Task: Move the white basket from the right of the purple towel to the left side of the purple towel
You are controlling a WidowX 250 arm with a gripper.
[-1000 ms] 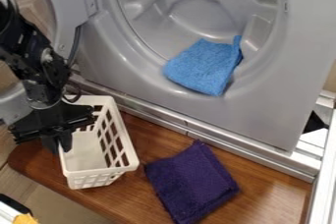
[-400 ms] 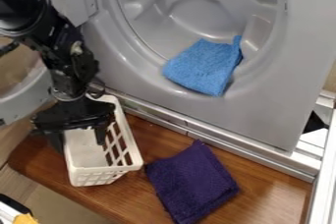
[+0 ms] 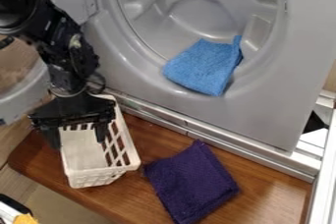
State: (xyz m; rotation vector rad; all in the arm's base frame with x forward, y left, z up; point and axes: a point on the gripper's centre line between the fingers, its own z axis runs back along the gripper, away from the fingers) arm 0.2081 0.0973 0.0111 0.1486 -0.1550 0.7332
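The black gripper (image 3: 76, 137) hangs at the left over a white plastic basket (image 3: 98, 178), its fingers spread wide with nothing held between them. One finger is over the basket's interior and the other is by its left rim; whether either touches the basket, I cannot tell. The basket stands upright on the wooden surface, its back end partly hidden by the gripper. To its right lies a folded dark purple cloth (image 3: 191, 182). A light blue cloth (image 3: 205, 66) is draped over the lower lip of the round grey opening.
The grey machine front (image 3: 263, 112) rises behind the wooden board (image 3: 266, 181), with a metal rail (image 3: 230, 144) along its base. An open round door (image 3: 23, 93) stands at the left behind the arm. A yellow object (image 3: 25, 219) is in the lower left corner.
Since a second ago, the gripper has shifted right and its fingers have moved apart. The basket moved slightly right, then a little back left. Both cloths have stayed put.
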